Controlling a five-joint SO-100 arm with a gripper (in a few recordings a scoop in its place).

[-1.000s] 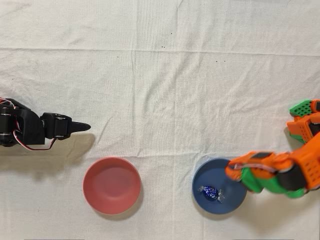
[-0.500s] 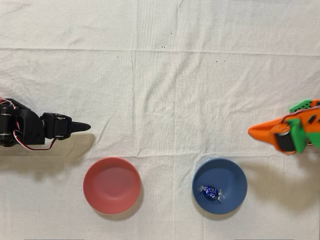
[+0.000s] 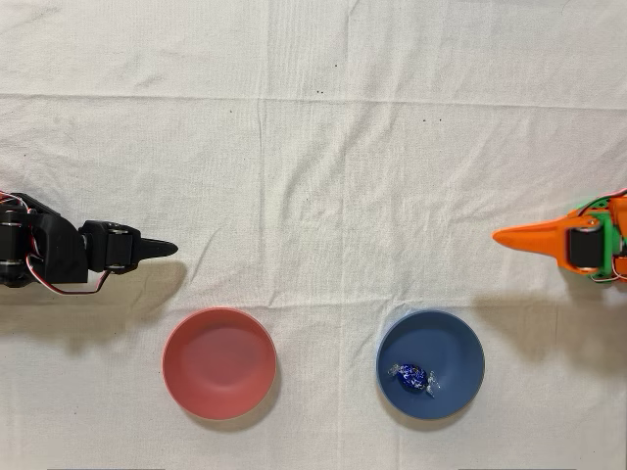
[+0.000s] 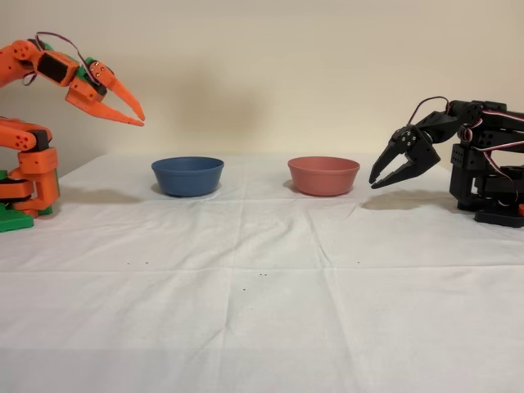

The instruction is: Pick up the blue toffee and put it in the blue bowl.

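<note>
The blue toffee (image 3: 411, 376) lies inside the blue bowl (image 3: 453, 351), left of the bowl's centre in the overhead view. The blue bowl (image 4: 187, 177) stands on the white cloth, left of the pink-red bowl in the side view. My orange gripper (image 3: 502, 237) is off the bowl, up and to the right of it in the overhead view. From the side, the gripper (image 4: 141, 120) hangs high above the table, left of the blue bowl, pointing down to the right. Its jaws meet at the tips and hold nothing.
A pink-red bowl (image 3: 218, 363) stands empty beside the blue one. The idle black arm (image 3: 59, 255) rests at the left edge of the overhead view, claw (image 4: 393, 168) near the pink-red bowl. The white cloth (image 3: 313, 147) covers the table.
The orange arm has pulled back from over the blue bowl's right rim, moving right and up in the overhead view. The toffee has stayed in the bowl.
</note>
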